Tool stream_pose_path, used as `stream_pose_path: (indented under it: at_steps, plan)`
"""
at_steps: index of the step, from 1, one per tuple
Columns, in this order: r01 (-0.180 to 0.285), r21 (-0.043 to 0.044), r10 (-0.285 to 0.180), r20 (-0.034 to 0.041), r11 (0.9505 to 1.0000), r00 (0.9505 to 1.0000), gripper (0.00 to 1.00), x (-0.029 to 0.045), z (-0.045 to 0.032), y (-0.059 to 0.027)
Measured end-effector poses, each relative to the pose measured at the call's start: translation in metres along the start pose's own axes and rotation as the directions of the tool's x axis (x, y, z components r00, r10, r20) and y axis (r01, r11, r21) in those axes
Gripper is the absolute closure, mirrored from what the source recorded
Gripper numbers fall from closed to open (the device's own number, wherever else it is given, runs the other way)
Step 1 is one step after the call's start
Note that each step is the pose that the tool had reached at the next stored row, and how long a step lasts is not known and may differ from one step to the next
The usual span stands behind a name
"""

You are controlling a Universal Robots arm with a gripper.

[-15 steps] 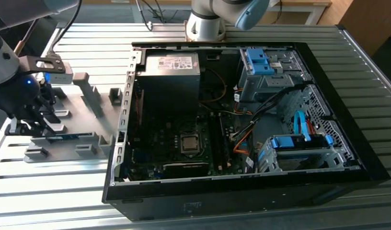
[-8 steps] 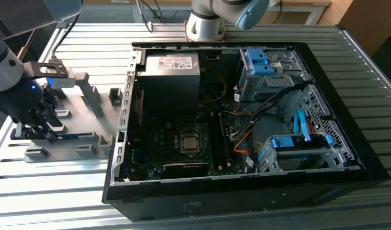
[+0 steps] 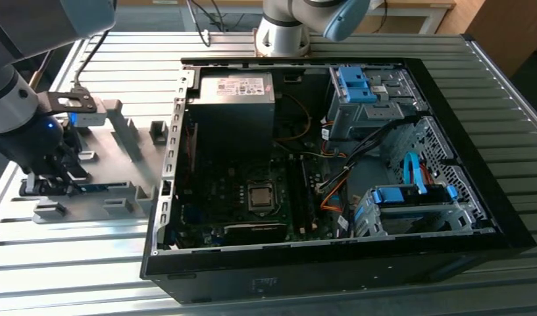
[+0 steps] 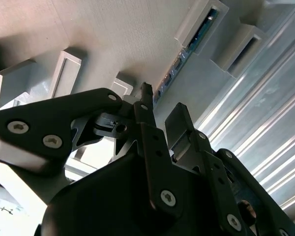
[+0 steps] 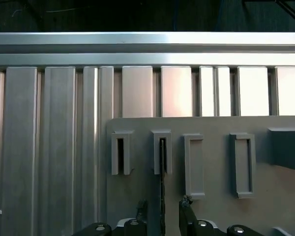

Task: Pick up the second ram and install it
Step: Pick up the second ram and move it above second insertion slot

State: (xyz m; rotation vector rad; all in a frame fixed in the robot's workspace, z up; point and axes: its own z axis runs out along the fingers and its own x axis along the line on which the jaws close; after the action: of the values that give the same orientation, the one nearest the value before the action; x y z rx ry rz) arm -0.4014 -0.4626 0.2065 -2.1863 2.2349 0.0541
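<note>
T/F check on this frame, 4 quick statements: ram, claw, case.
1. The second ram stands on edge in a slot of the grey holder tray. True.
2. The claw is inside the PC case, over the motherboard. False: it is at the holder tray, on the exterior view's left of the case.
3. The claw's fingers stand apart, with the ram's edge between them. True.
4. The case is closed by its side panel. False: it lies open, and the motherboard shows.
</note>
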Motion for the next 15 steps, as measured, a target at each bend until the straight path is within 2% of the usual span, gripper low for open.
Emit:
stream_pose_path:
  at_steps: [9,10,11,12,15]
  plan:
    - [0.009,-0.0003,-0.009,-0.0008,1.0000,1.0000,0.63,0.0003,0.0098,-0.0001]
    - [0.009,-0.0004,-0.009,-0.0009,1.0000,1.0000,0.69,0.0004,0.0104,-0.0001]
    - [0.009,-0.0004,-0.009,-0.0009,1.0000,1.0000,0.69,0.0004,0.0110,-0.0001]
    - [0.009,-0.0004,-0.009,-0.0008,1.0000,1.0000,0.76,0.0004,0.0116,-0.0001]
    - [0.010,-0.0004,-0.010,-0.0009,1.0000,1.0000,0.76,0.0005,0.0132,-0.0001]
